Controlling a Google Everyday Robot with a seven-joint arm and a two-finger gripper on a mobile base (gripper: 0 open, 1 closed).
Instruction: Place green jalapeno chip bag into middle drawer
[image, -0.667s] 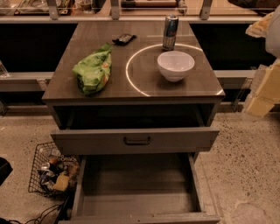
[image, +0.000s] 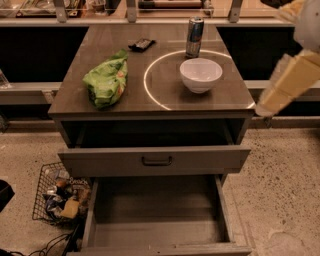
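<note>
The green jalapeno chip bag (image: 106, 81) lies crumpled on the left half of the brown counter top (image: 150, 102). The middle drawer (image: 155, 220) is the wide open box at the bottom, with a bare flat floor. Above it, another drawer (image: 155, 161) with a small dark handle is pulled out part way. My gripper (image: 287, 84) is on the blurred cream arm at the right edge, beside the counter's right side and well away from the bag. Nothing shows in its grasp.
A white bowl (image: 201, 74), a silver can (image: 194, 36) and a small dark flat packet (image: 141, 44) stand on the counter. A wire basket (image: 59, 196) of clutter and some cables sit on the floor to the left of the drawers.
The cream arm at the right has moved up and a little to the left. The bag, the bowl and the drawers have not moved.
</note>
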